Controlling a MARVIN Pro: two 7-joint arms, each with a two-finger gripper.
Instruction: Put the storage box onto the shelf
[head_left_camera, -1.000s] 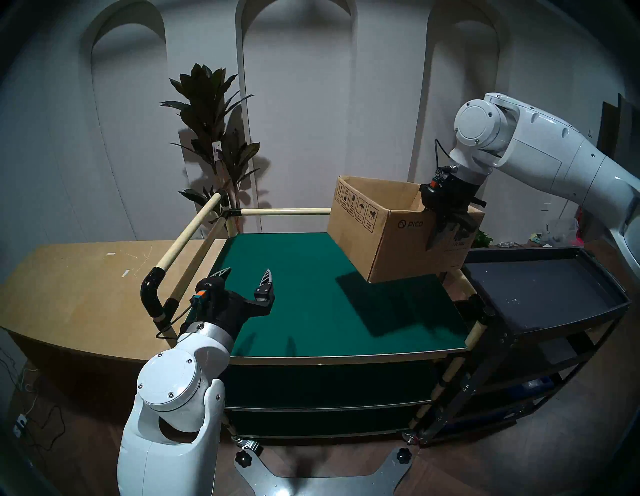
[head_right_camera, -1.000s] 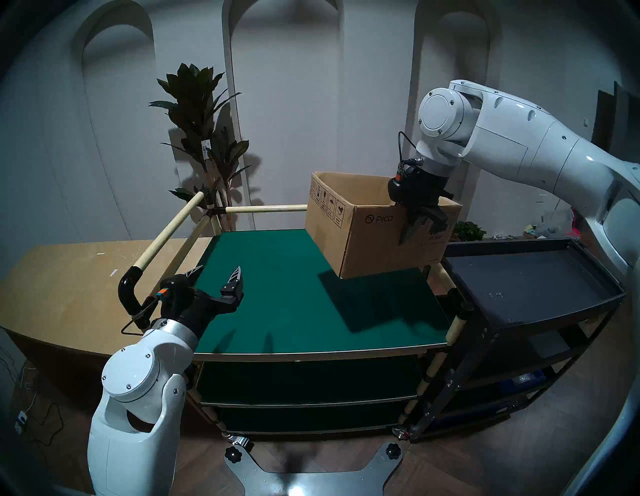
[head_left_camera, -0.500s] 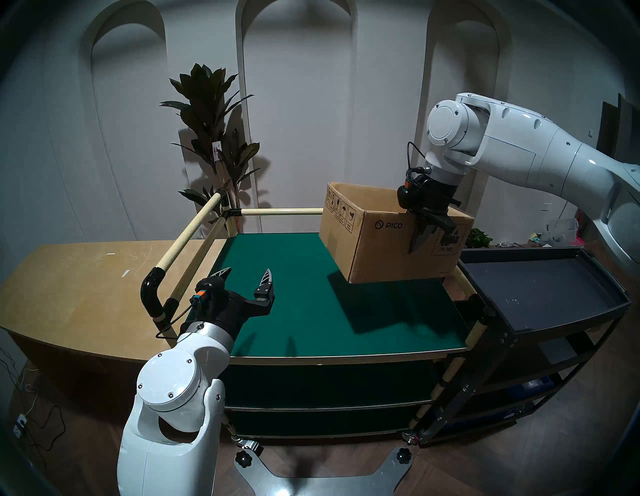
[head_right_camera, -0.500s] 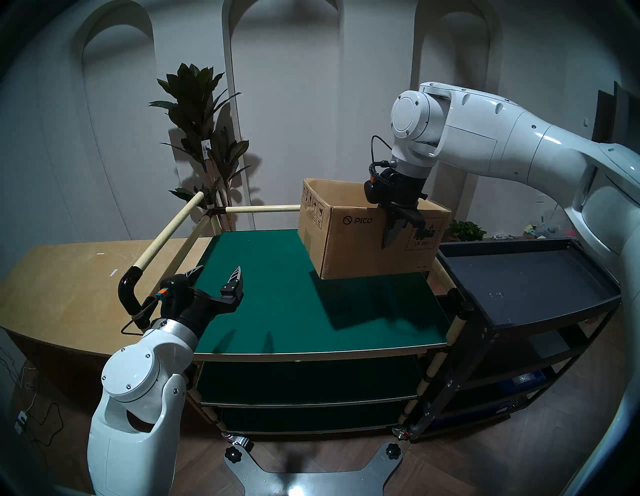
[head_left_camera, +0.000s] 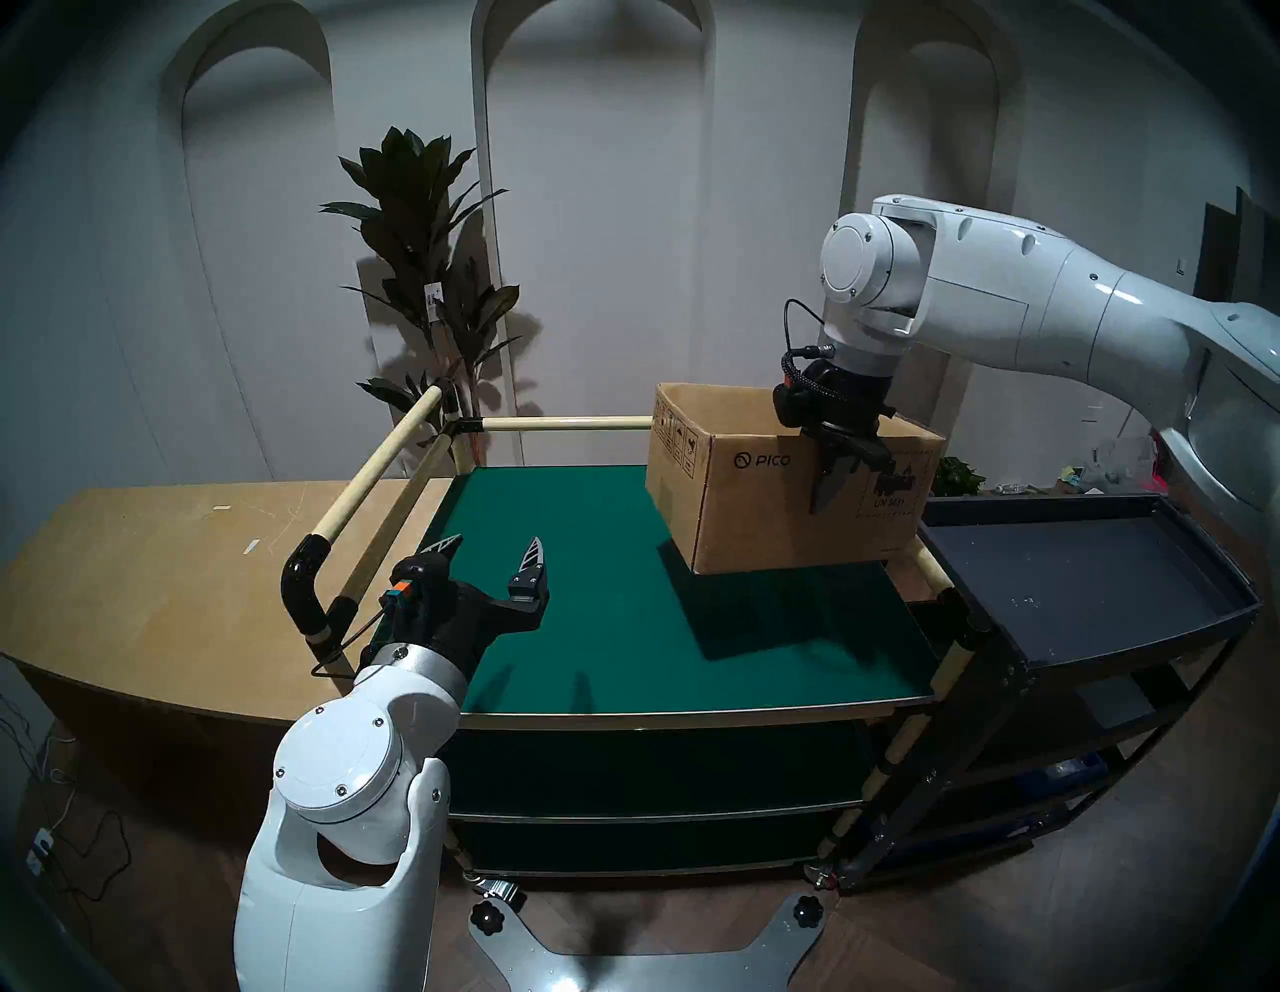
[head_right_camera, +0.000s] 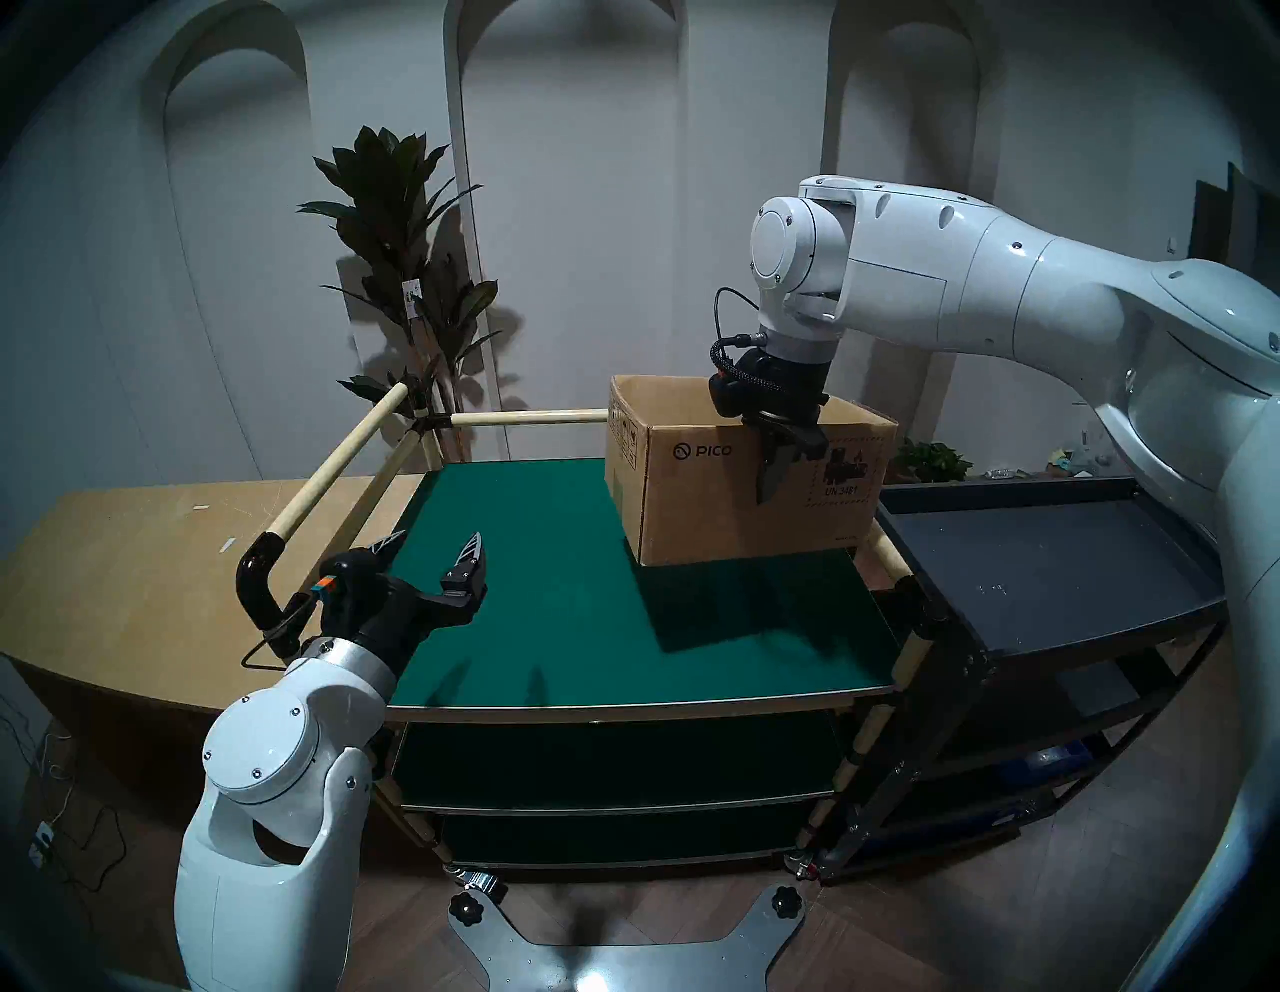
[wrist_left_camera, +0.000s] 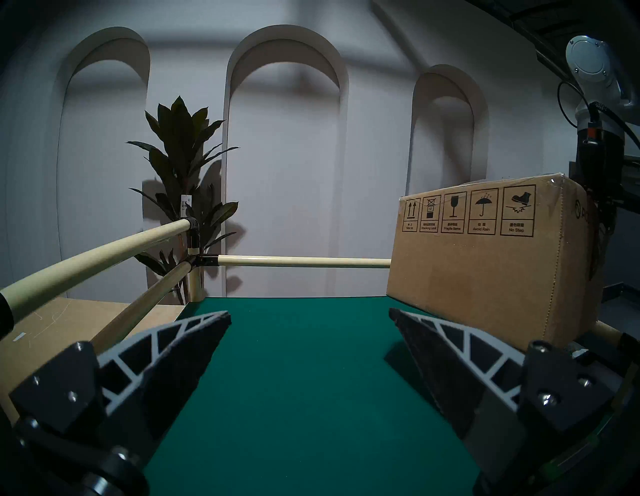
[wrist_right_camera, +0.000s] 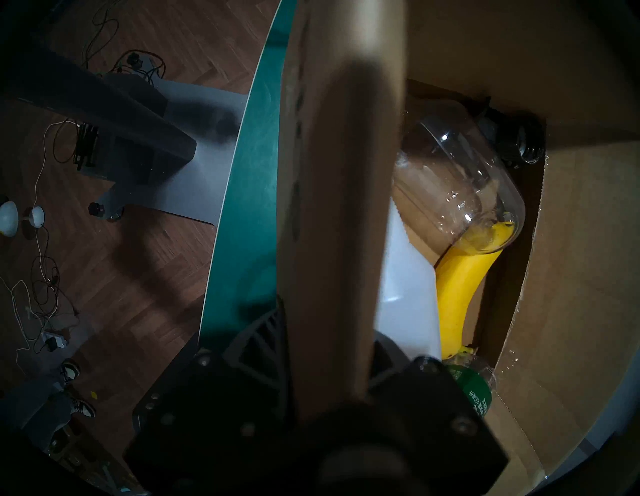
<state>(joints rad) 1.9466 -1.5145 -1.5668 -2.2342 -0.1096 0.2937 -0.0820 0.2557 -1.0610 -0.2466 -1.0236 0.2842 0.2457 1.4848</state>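
Note:
The storage box (head_left_camera: 755, 512), brown cardboard with a PICO logo and a UN 3481 mark, is over the far right corner of the shelf's green top board (head_left_camera: 609, 609). Its bottom is in the air, clearly above the board. My right gripper (head_left_camera: 831, 485) is shut on the box's near wall, one finger outside and one inside; the wall (wrist_right_camera: 332, 173) runs between the fingers in the right wrist view. My left gripper (head_left_camera: 492, 547) is open and empty over the board's near left. The left wrist view shows the box (wrist_left_camera: 485, 263) ahead right.
Inside the box lie a banana (wrist_right_camera: 460, 284), a clear bottle (wrist_right_camera: 457, 194) and a white container (wrist_right_camera: 405, 304). A black tray cart (head_left_camera: 1080, 575) stands right against the shelf. Cream rails (head_left_camera: 568, 422) edge the back and left. A wooden counter (head_left_camera: 138, 575) and a plant (head_left_camera: 422, 277) stand at left.
My right arm has carried the box leftward from over the black cart's edge and lowered it toward the green board. The left arm has not moved.

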